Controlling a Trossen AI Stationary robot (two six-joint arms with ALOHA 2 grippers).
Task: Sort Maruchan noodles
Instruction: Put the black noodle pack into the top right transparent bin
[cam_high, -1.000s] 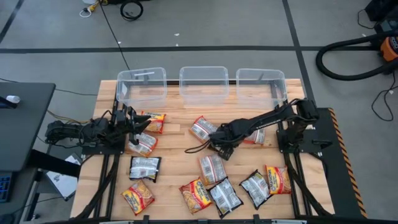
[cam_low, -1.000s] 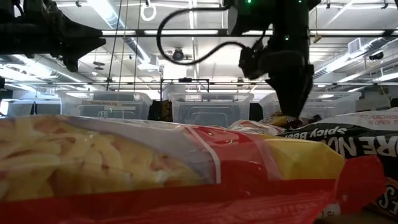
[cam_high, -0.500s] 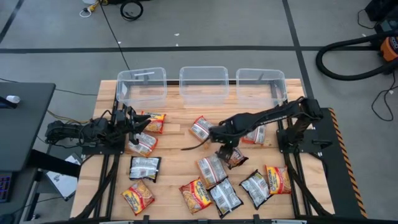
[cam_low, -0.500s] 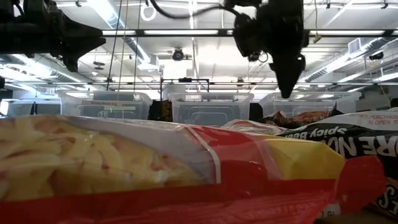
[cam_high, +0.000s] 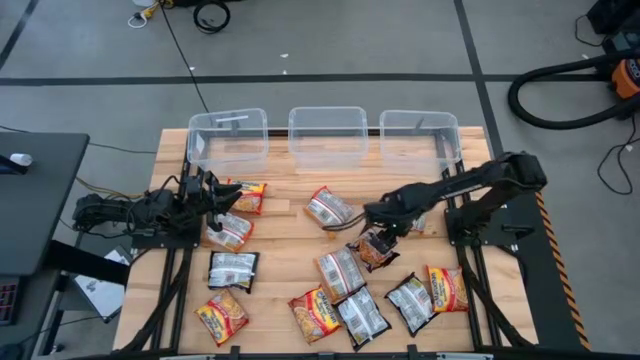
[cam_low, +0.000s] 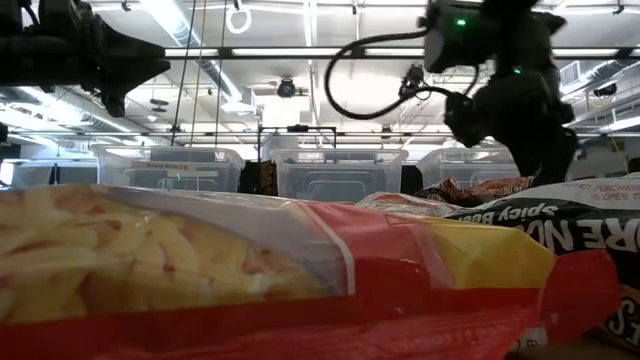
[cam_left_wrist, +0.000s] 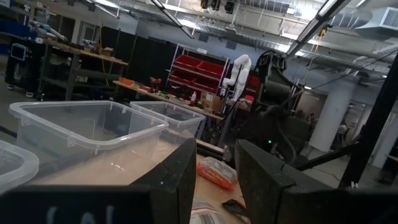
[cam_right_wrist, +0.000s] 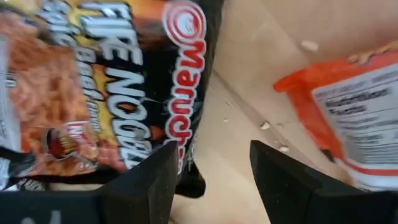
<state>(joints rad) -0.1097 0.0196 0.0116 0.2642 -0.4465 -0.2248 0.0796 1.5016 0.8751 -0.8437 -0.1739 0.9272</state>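
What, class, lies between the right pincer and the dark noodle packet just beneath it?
Nothing visible. The right pincer, jaws open, hangs directly over the dark noodle packet, with the packet's corner and bare table between its fingers.

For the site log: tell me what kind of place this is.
Probably a robotics lab or workshop: exposed ceiling ducts, shelving with red storage bins, and a wooden work table on a bare concrete floor.
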